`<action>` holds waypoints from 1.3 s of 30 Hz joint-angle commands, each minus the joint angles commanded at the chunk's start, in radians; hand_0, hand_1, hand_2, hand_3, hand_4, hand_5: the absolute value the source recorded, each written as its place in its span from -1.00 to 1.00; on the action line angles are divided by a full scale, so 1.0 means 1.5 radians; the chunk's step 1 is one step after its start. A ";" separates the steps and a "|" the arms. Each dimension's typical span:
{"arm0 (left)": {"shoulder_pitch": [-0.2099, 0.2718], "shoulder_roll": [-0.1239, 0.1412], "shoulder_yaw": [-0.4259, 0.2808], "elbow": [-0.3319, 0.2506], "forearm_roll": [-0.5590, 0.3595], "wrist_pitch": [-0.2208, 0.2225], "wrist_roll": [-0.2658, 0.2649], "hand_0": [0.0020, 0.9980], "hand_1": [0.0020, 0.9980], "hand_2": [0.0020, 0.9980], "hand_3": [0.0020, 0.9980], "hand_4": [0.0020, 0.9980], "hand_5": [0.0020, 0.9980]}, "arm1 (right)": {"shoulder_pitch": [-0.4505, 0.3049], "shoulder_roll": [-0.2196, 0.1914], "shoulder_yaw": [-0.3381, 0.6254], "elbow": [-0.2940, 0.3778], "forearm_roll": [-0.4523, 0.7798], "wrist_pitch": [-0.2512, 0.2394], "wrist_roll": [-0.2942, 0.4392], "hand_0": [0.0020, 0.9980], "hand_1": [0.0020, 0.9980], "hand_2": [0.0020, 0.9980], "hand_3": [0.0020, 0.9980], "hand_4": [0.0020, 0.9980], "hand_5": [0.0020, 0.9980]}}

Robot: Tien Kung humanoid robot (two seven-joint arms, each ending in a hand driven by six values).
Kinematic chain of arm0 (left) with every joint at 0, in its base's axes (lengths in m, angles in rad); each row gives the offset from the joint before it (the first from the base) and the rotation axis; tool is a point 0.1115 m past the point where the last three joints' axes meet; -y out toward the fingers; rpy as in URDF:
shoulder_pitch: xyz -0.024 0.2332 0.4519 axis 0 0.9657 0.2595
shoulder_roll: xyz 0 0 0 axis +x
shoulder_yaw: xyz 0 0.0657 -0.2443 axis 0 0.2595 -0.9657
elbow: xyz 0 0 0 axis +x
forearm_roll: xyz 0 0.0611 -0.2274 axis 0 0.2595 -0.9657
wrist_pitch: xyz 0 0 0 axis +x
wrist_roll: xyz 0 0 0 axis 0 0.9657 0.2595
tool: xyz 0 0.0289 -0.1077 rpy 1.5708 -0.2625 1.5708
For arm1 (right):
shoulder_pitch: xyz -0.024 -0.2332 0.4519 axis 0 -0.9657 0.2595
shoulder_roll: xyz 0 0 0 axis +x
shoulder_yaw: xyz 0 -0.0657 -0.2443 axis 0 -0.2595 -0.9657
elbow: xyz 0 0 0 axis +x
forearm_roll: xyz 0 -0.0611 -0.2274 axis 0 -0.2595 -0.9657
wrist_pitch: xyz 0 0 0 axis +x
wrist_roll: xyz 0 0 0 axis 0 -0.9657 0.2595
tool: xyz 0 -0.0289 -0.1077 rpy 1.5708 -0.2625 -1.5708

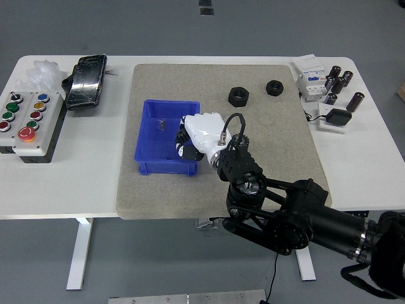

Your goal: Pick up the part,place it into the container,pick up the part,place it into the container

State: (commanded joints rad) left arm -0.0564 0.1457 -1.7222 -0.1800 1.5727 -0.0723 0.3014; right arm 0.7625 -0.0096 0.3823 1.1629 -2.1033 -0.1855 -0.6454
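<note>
The gear (pixel 185 143), a dark toothed part, sat in the right hand (pixel 197 135), w/ the fingers curled around it; only bits of it showed under the white hand shell. Hand & gear were over the right end of the blue container (pixel 168 137), just above its rim, above the bin's inside. Couldn't tell if the gear touched the bin floor. A small dark speck lay on the bin's floor near the far wall.

The right arm (pixel 285 215), black, came in from the lower right corner & crossed the front of the grey mat (pixel 266 126) to reach the bin. The bin stood on the mat's left part.

Two black nuts lay on the far part of the mat: a larger nut (pixel 238 95) & a smaller nut (pixel 274 86), near each other, well apart from the bin.

On the white table (pixel 95 183), left of the mat: a button box (pixel 26 123) w/ coloured buttons & a black case (pixel 87 82). On the right side: a white electrical unit (pixel 309 78), several dark cylinders (pixel 339 81) & a small black pad (pixel 335 118).
</note>
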 joint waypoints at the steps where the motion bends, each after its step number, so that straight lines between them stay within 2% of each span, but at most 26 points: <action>1: 0.000 0.000 -0.002 0.000 0.002 0.001 0.000 0.36 0.29 0.34 0.46 0.20 0.32 | 0.000 0.000 -0.002 0.001 -0.006 -0.003 0.000 0.15 0.45 0.50 0.35 0.23 -0.10; 2: 0.000 0.000 -0.004 0.000 0.003 0.001 0.000 0.36 0.29 0.34 0.45 0.18 0.31 | 0.000 0.001 -0.003 0.001 -0.011 -0.007 0.000 0.31 0.59 0.59 0.44 0.37 -0.06; 11: -0.005 -0.001 -0.004 0.000 0.003 0.001 -0.005 0.36 0.29 0.34 0.45 0.19 0.33 | -0.012 -0.002 0.025 0.006 -0.050 -0.051 0.000 0.30 0.57 0.57 0.47 0.42 -0.04; 13: -0.006 -0.002 -0.004 0.000 0.004 0.001 -0.006 0.36 0.29 0.34 0.45 0.19 0.33 | -0.024 -0.010 0.054 0.002 -0.046 -0.041 0.000 0.30 0.57 0.57 0.47 0.42 -0.04; 14: -0.006 -0.003 -0.004 0.000 0.004 0.001 -0.006 0.36 0.29 0.34 0.45 0.19 0.33 | -0.031 -0.016 0.066 -0.002 -0.039 -0.033 0.000 0.21 0.50 0.56 0.49 0.49 0.00; 19: -0.003 -0.004 -0.011 0.000 0.010 0.001 -0.004 0.36 0.29 0.34 0.45 0.19 0.33 | -0.059 -0.057 0.135 -0.026 0.021 0.027 0.000 0.21 0.50 0.56 0.49 0.49 0.00; 20: -0.003 -0.004 -0.014 0.000 0.013 0.001 -0.003 0.36 0.29 0.34 0.44 0.19 0.34 | -0.062 -0.063 0.146 -0.032 0.032 0.036 0.000 0.19 0.51 0.59 0.63 0.83 0.31; 25: -0.003 -0.005 -0.018 0.000 0.019 0.001 -0.002 0.36 0.29 0.34 0.44 0.19 0.34 | -0.069 -0.065 0.164 -0.070 0.049 0.052 0.000 0.19 0.51 0.59 0.63 0.83 0.31; 26: -0.004 -0.005 -0.016 0.000 0.017 0.001 -0.004 0.35 0.29 0.33 0.42 0.14 0.30 | -0.070 -0.063 0.164 -0.078 0.049 0.053 0.000 0.16 0.50 0.60 0.64 1.00 0.48; 30: -0.007 -0.006 -0.005 0.000 0.008 0.000 -0.009 0.35 0.29 0.33 0.42 0.14 0.30 | -0.071 -0.060 0.157 -0.098 0.061 0.052 0.000 0.16 0.50 0.60 0.64 1.00 0.48; 37: -0.007 -0.007 -0.006 0.000 0.011 0.000 -0.008 0.35 0.29 0.33 0.41 0.11 0.28 | -0.069 -0.052 0.143 -0.108 0.072 0.036 0.000 0.17 0.49 0.59 0.62 1.00 0.53; 38: -0.007 -0.007 -0.006 0.000 0.011 0.000 -0.008 0.35 0.29 0.33 0.41 0.11 0.29 | -0.068 -0.052 0.140 -0.109 0.074 0.032 0.000 0.12 0.44 0.48 0.57 0.67 0.18; 39: -0.007 -0.007 -0.006 0.000 0.011 0.000 -0.007 0.35 0.29 0.33 0.41 0.11 0.29 | -0.068 -0.051 0.138 -0.110 0.075 0.029 0.000 0.12 0.44 0.48 0.57 0.67 0.18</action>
State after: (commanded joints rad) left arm -0.0671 0.1351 -1.7319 -0.1800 1.5898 -0.0723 0.2901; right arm 0.6603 -0.0864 0.5888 0.9978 -1.9911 -0.1427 -0.6454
